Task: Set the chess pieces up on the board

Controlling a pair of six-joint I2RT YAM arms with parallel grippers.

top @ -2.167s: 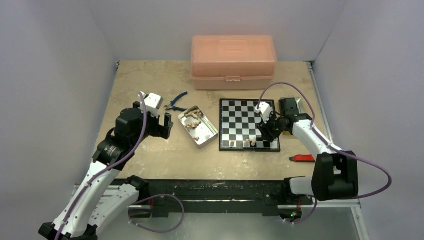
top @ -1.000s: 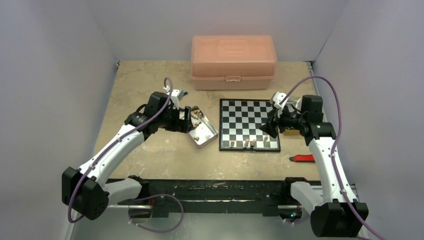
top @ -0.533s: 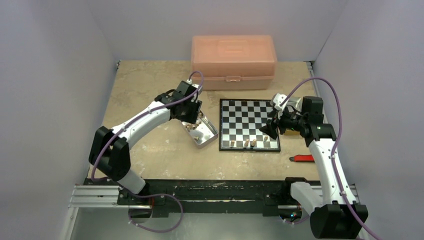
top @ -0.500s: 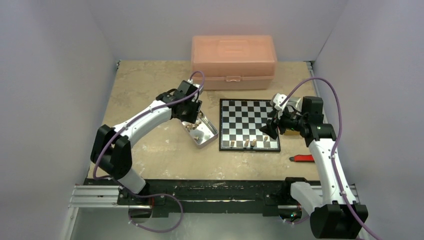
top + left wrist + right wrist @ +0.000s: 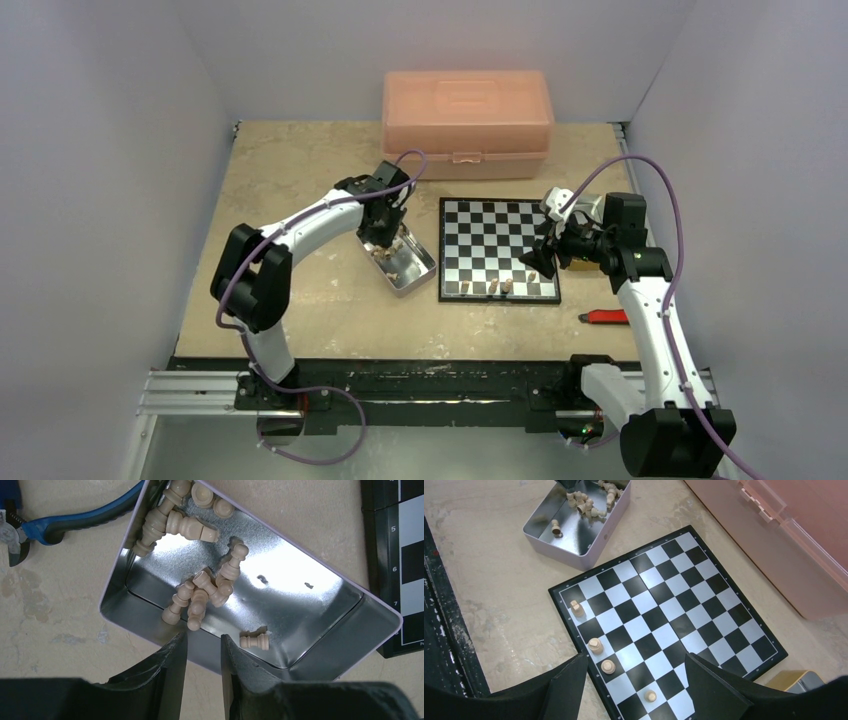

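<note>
Several light tan chess pieces (image 5: 200, 592) lie jumbled in a shiny metal tin (image 5: 300, 605), with one rook-like piece (image 5: 254, 641) apart near the tin's wall. My left gripper (image 5: 202, 639) hangs over the tin's near wall, its jaws a narrow gap apart with nothing between them. The board (image 5: 674, 595) carries several tan pieces (image 5: 595, 645) along one edge row. My right gripper (image 5: 635, 659) hovers open above that end of the board, holding nothing. From above, the left gripper (image 5: 385, 235) is over the tin (image 5: 405, 268) and the right gripper (image 5: 535, 262) over the board (image 5: 480, 235).
A large pink plastic box (image 5: 466, 120) stands behind the board. Blue-handled pliers (image 5: 75, 522) lie beside the tin. A red-handled tool (image 5: 605, 317) lies to the right of the board, near the table's front edge. A gold-coloured object (image 5: 796, 680) sits by the board's corner.
My left arm has swung right, over the tin, and its jaws have narrowed from wide open. The right arm has risen and its jaws have opened wider; the pieces on the board have not moved.
</note>
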